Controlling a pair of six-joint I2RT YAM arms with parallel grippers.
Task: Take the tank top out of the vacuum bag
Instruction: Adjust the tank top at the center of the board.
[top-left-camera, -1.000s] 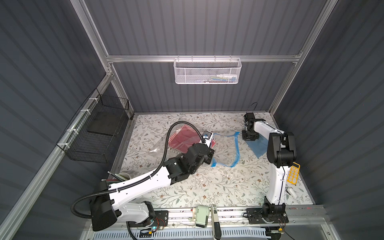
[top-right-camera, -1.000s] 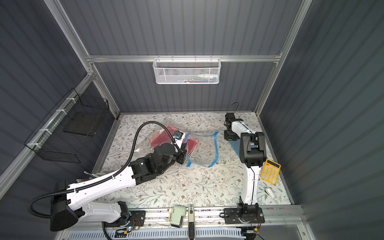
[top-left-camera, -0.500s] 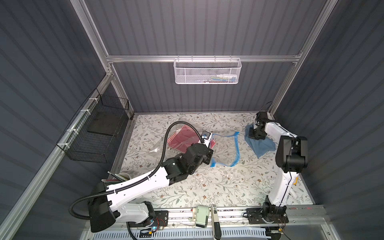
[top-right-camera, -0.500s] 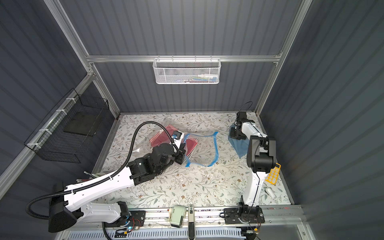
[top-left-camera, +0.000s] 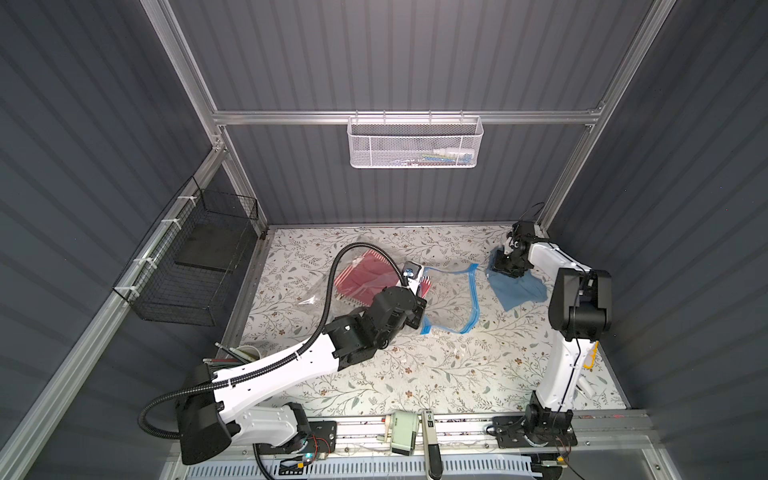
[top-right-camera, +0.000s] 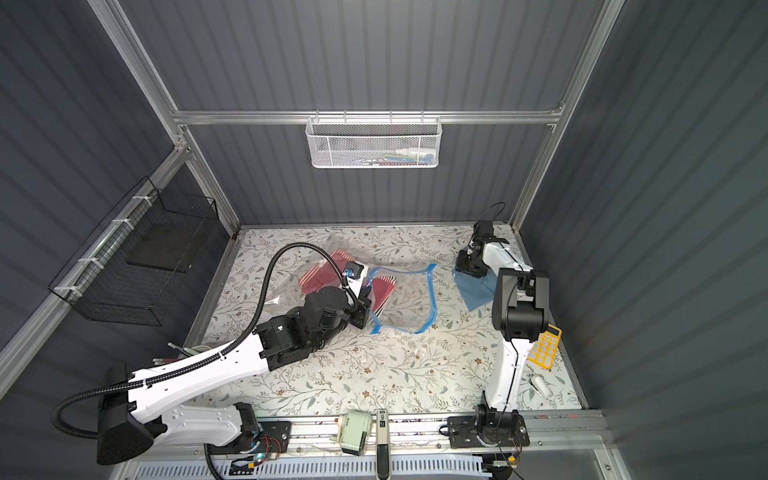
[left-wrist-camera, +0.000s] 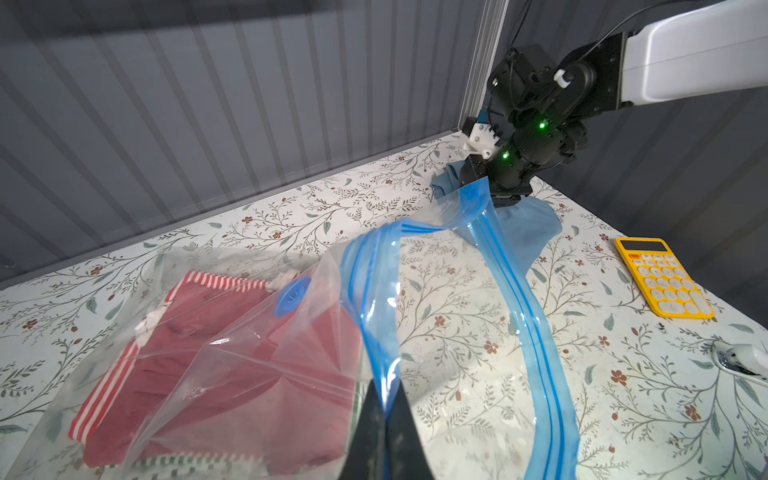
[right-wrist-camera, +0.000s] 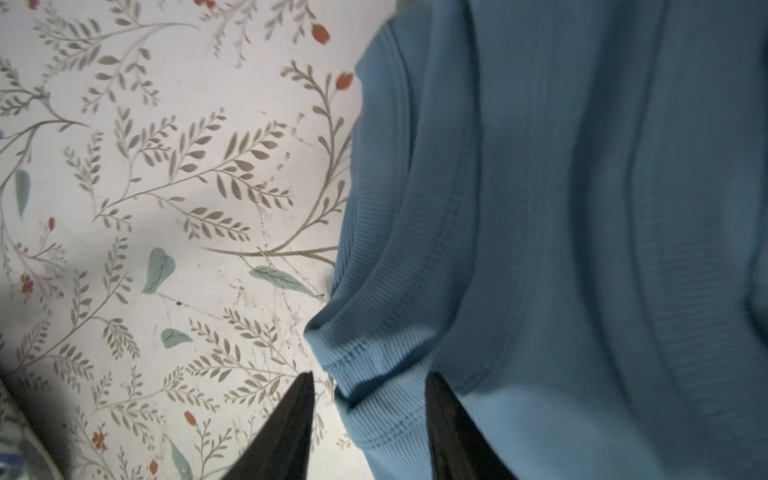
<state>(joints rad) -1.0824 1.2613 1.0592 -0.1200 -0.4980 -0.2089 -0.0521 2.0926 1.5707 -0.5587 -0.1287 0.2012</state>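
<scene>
The vacuum bag (top-left-camera: 451, 299) lies mid-table, clear and crumpled. Its blue zip strip (left-wrist-camera: 515, 299) gapes toward the right arm, and the round blue valve cap (left-wrist-camera: 293, 296) faces up. A red striped garment (left-wrist-camera: 199, 353) sits inside. The blue tank top (top-left-camera: 519, 291) is outside the bag — on the floral table (top-left-camera: 415, 374) near the back right corner, just beside the zip edge. The left gripper (left-wrist-camera: 384, 399) is closed tight, pinching the bag's blue mouth edge. The right gripper (right-wrist-camera: 369, 376) sits over the tank top's hem — jaws apart, fabric between them unclamped. A yellow calculator (left-wrist-camera: 663, 276) lies by the right edge.
</scene>
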